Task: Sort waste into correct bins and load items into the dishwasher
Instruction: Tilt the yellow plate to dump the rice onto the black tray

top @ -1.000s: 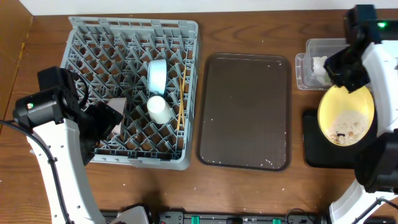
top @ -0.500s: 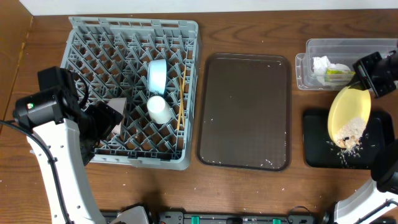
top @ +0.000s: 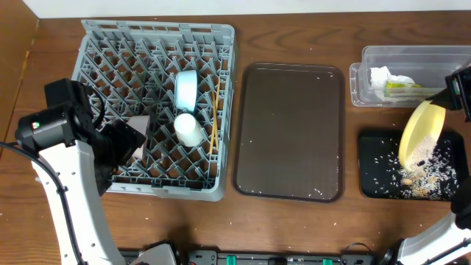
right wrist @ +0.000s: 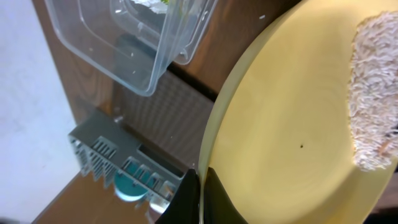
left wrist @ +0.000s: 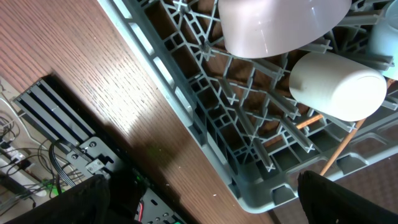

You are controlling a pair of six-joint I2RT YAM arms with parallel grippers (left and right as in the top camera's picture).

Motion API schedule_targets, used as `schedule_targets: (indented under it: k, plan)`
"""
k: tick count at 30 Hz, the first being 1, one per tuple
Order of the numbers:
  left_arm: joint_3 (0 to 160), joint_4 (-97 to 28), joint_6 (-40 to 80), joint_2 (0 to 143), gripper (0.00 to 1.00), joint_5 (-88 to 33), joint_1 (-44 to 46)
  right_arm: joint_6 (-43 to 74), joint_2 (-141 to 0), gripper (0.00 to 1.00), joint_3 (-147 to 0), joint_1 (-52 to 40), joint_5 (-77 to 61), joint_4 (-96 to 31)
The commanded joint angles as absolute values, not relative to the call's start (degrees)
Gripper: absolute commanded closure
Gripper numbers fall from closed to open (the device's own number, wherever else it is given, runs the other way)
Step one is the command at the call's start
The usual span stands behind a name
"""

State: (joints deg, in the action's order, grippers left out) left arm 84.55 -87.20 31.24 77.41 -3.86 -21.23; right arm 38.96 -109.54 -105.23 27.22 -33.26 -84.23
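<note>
My right gripper (right wrist: 200,194) is shut on the rim of the yellow plate (top: 421,132) (right wrist: 292,124), which is tipped steeply over the black tray (top: 375,180). Rice crumbs (top: 427,165) lie scattered on the tray, and a patch (right wrist: 373,93) still clings to the plate. The clear tub (top: 368,73) holds the white napkin (top: 381,75) and the wrapper (top: 401,85). In the grey dish rack (top: 103,44) are the blue bowl (top: 185,88), the cream cup (top: 188,129) (left wrist: 336,84), the chopsticks (top: 215,110) and the pink bowl (left wrist: 273,25). My left gripper (left wrist: 199,205) is open over the rack's front left edge.
The dark brown serving tray (top: 291,132) lies between the rack and the bins, with a few crumbs on it. Cables and a black metal rail (left wrist: 56,118) sit beyond the table's front edge.
The right arm has swung to the right edge and tipped the plate steeper. Some of the rice has slid onto the black tray. The left arm has not moved.
</note>
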Motion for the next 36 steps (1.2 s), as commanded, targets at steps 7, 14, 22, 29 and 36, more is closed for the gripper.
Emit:
schedule_targets:
  k: [7,14,22,29,36]
  plan:
    - [84.6,-87.5,30.7,77.3,0.02,-2.9,-21.5,31.5,-108.2,0.99,-106.3,29.1,-42.4,-84.7]
    - [84.6,-87.5,30.7,77.3,0.02,-2.9,-21.5,33.3,-108.2,0.99,-106.3,29.5,-42.5,-86.1]
    - [84.6,-87.5,30.7,77.3,0.02,-2.9,-21.5,32.3,-108.3,0.99,-106.2,30.2,-43.9,-85.9]
    - [84.6,-87.5,30.7,77.3,0.02,-2.9,-21.5,32.9,-108.3,0.99,-106.2,31.5,-45.3,-87.9]
    - [84.6,-87.5,30.7,77.3,0.02,-2.9,-21.5,30.0,-108.3,0.99,-106.2,32.0,-46.6,-87.8]
